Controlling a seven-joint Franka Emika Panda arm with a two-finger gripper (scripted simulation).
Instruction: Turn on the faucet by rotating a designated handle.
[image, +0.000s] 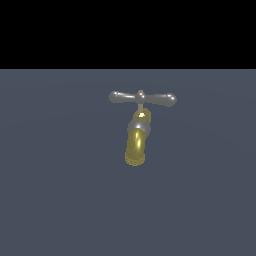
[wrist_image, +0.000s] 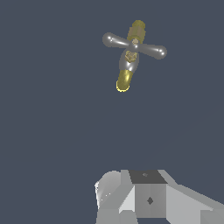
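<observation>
A: Faucets, count?
B: One faucet (image: 136, 142), with one brass-yellow spout (image: 135, 148) and one grey collar (image: 138, 124).

A: Handles?
B: One handle (image: 142, 98), a grey T-bar. Arms: two. Knobs: two, one at each arm's end, a knob (image: 114, 96) at the exterior view's left and a knob (image: 171, 99) at its right.

A: Stems?
B: One, thin, between collar and handle.

A: Does the wrist view agree?
B: Yes: one faucet (wrist_image: 130, 59), one handle (wrist_image: 134, 45), two arms.

A: Robot parts?
B: One grey gripper body (wrist_image: 148, 197), in the wrist view only; its fingers cannot be counted there.

A: Surfaces?
B: One floor (image: 50, 200), plain grey-blue.
</observation>
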